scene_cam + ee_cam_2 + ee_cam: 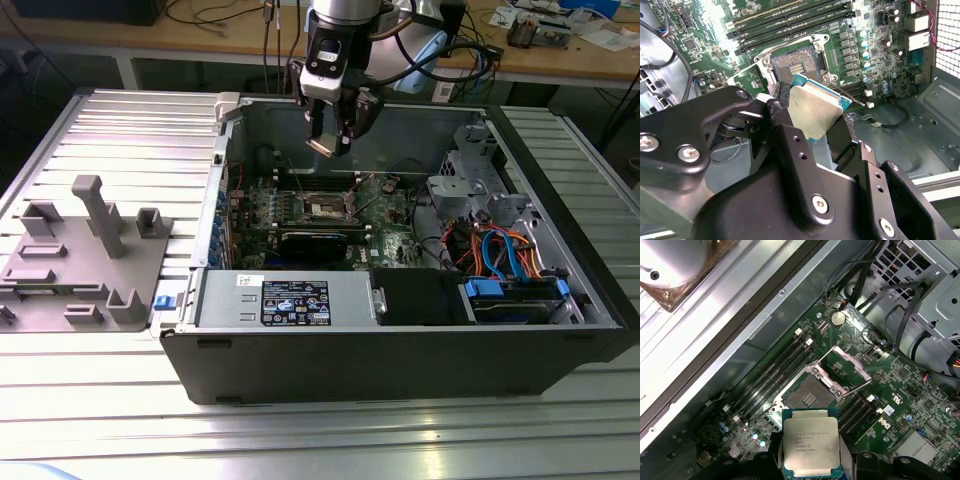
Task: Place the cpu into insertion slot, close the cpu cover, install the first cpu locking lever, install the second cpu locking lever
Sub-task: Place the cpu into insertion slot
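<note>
My gripper (330, 138) hangs over the open computer case, shut on the cpu (322, 146) by two opposite edges. In both wrist views the cpu (815, 112) (810, 442) shows its silver top face, tilted between the black fingers (785, 97). The insertion slot (809, 395) (795, 62) (328, 207) lies open and bare below, a gap apart from the cpu. The cpu cover (845, 369) stands swung back beyond the socket, with a thin wire lever (856, 386) raised beside it.
Memory slots (775, 370) flank the socket on the green motherboard (380, 225). A black card (315, 243) lies near the socket. The power supply (290, 300), the drive cage and its cables (500, 250) fill the case front and right. A grey fixture (90, 250) stands on the table at the exterior view's left.
</note>
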You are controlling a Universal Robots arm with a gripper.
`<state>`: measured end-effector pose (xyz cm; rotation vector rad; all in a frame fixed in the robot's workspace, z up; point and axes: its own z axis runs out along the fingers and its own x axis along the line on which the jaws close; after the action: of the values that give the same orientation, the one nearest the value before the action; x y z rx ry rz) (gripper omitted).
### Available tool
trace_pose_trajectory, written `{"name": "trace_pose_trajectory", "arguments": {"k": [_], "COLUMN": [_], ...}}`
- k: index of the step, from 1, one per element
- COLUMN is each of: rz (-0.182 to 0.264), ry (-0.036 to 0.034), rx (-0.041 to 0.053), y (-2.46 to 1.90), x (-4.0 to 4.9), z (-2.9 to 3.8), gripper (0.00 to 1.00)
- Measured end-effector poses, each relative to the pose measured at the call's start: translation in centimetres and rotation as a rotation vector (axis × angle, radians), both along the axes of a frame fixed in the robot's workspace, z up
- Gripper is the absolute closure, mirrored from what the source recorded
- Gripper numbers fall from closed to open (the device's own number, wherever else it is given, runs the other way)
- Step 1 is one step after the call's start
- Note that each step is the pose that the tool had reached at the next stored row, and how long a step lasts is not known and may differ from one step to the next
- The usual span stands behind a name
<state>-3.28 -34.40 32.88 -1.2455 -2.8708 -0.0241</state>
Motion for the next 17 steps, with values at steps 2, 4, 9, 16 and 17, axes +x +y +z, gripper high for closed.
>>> {"name": "trace_pose_trajectory", "arguments": {"k": [2,4,9,16,17], "rz": [-0.002,-0.004,-0.009,-0.017,-0.018], "ry": [0.0000,0.0000,0.0000,0.0000,0.0000], "rx": [0.0000,0.0000,0.0000,0.0000,-0.0001], "y": [0.00,0.00,0.00,0.00,0.00], "x": [0.00,0.00,0.00,0.00,0.00], "z": [0.00,0.00,0.00,0.00,0.00], "gripper": [0.46,0.46,0.46,0.46,0.46]}}
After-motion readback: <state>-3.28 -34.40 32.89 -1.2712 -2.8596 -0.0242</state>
